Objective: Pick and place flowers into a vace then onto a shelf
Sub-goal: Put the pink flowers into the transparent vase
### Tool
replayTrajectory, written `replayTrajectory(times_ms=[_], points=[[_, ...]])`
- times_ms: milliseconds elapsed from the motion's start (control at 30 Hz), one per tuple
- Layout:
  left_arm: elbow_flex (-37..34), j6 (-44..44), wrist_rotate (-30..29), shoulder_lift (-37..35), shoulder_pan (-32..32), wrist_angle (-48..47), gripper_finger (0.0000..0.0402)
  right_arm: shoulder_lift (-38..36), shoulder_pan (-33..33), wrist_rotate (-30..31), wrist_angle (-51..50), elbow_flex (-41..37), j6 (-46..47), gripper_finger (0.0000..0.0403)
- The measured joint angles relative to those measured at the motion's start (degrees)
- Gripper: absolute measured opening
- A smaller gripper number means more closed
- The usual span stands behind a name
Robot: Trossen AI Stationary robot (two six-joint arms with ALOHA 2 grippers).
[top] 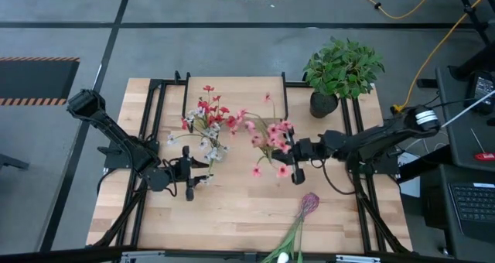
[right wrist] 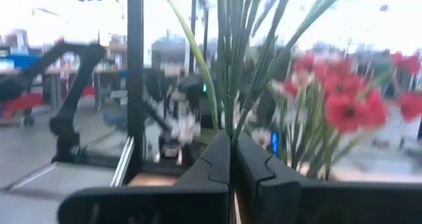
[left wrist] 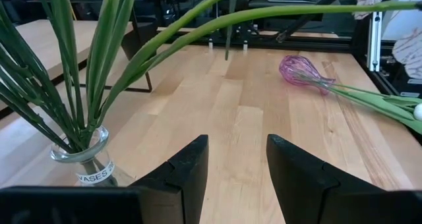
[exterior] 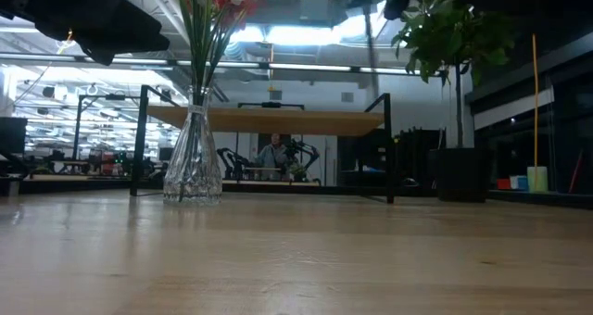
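A clear glass vase (exterior: 193, 157) stands on the table at left of centre. It holds green stems with red and white blooms (top: 207, 116). A pink spray (top: 271, 138) is held in my right gripper, apart from the vase (left wrist: 82, 161). My right gripper (top: 294, 158) is shut right beside the pink blooms and points toward the vase stems (right wrist: 227, 66). My left gripper (left wrist: 234, 171) stands open just on the near side of the vase, nothing between its fingers. The shelf (exterior: 269, 120) stands behind the vase. My right gripper (right wrist: 231, 137) is shut on the pink spray. The blooms cover its fingertips in the high view, and its own wrist view shows stems rising from between the fingers.
A purple flower (top: 308, 203) lies on the table near the front edge, its stems (left wrist: 369, 95) trailing off toward that edge. A bushy potted plant (top: 343, 66) stands at the far right corner. Bare table lies between the vase and the near edge.
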Motion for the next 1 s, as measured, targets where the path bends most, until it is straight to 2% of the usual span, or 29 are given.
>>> replayTrajectory(times_ms=[100,200,367,467,633,733,867,1000], points=[[0.0,0.0,0.0,0.0,0.0,0.0,0.0147,4.8,-0.4,-0.7,10.2,0.0,-2.0,0.0000],[0.0,0.0,0.0,0.0,0.0,0.0,0.0147,8.8,-2.7,-5.0,16.2,0.1,-0.5,0.0000],[0.0,0.0,0.0,0.0,0.0,0.0,0.0147,13.6,-7.9,-15.0,17.1,5.0,4.6,0.0000],[0.0,0.0,0.0,0.0,0.0,0.0,0.0147,16.5,-10.3,-20.7,17.2,9.2,4.6,0.0000],[0.0,0.0,0.0,0.0,0.0,0.0,0.0147,22.3,-12.3,-23.6,18.5,14.9,3.8,0.0000],[0.0,0.7,0.0,0.0,0.0,0.0,0.0147,26.3,-12.3,-26.3,23.5,17.9,2.8,0.0000],[0.0,1.0,0.0,0.0,0.0,0.0,0.0147,32.4,-12.8,-26.9,29.4,21.8,2.1,0.0000],[0.0,1.0,0.0,0.0,0.0,0.0,0.0147,36.0,-14.1,-29.5,29.6,26.8,4.1,0.0000]])
